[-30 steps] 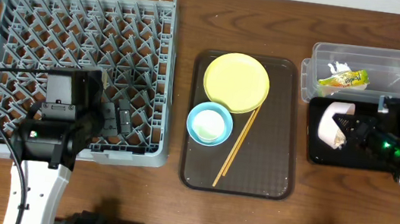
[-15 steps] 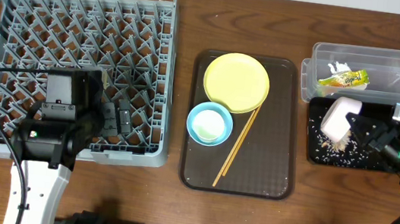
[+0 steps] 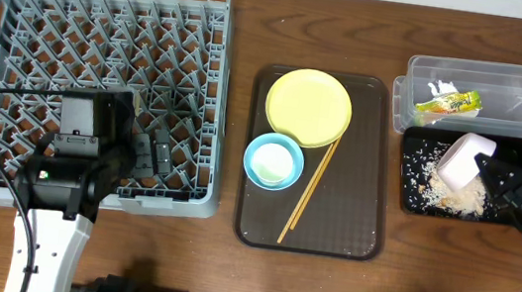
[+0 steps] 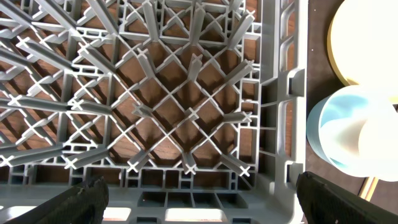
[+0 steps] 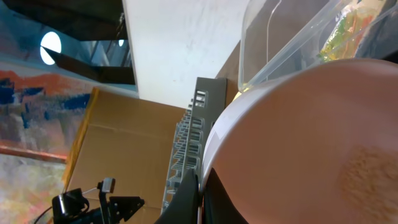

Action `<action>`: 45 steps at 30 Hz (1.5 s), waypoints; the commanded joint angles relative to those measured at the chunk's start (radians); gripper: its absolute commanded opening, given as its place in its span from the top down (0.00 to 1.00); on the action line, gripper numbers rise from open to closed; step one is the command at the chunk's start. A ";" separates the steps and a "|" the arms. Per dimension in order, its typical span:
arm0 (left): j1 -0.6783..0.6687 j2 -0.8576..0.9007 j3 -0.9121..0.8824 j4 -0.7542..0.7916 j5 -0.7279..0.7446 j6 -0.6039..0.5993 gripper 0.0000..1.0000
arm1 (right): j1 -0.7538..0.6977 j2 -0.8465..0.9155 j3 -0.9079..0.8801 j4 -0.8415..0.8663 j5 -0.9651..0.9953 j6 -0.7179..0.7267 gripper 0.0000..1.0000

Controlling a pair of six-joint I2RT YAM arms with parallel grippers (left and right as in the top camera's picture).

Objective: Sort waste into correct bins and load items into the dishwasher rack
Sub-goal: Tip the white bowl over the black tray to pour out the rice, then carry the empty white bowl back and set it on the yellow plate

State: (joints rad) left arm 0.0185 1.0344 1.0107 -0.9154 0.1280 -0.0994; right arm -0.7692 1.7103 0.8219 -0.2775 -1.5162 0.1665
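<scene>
grey plastic dishwasher rack [image 3: 102,57] fills the left of the table. left gripper [image 3: 155,153] hangs over its near right part. in the left wrist view the fingertips [image 4: 81,199] sit at the two lower corners, spread wide, nothing between them. the arm's body hides some near rows of the rack from overhead.

brown tray [image 3: 352,217] in the centre. yellow plate [image 3: 309,107] at its far end, light blue bowl [image 3: 273,160] touching the plate's near left edge. small white cup [image 4: 364,134] inside the bowl, cut by the frame edge, hard to make out from overhead. chopsticks [image 3: 307,194] slant from the plate's rim toward the tray's near edge.

right side: clear tub [image 3: 521,98] far, holding snack wrapper [image 3: 448,102] and paper scrap [image 3: 440,87]. black tub [image 3: 414,203] just near of it, rice and crumbs [image 3: 431,182] scattered over its left half, beige heap toward its middle. white bowl [image 3: 464,161] tilted over the black tub, right gripper [image 3: 484,171] pinched on its rim. right wrist view: the bowl's inside fills the lower right of the frame, one dark finger [image 5: 189,196] on each side of the rim.
</scene>
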 commanded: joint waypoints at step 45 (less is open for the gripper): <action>-0.002 0.004 0.025 0.008 0.002 0.013 0.02 | 0.480 -0.206 0.001 0.870 0.073 0.758 0.99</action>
State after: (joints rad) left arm 0.0185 1.0344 1.0107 -0.9092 0.1284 -0.0994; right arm -0.3664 1.5650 0.8150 0.5102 -1.4784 0.7372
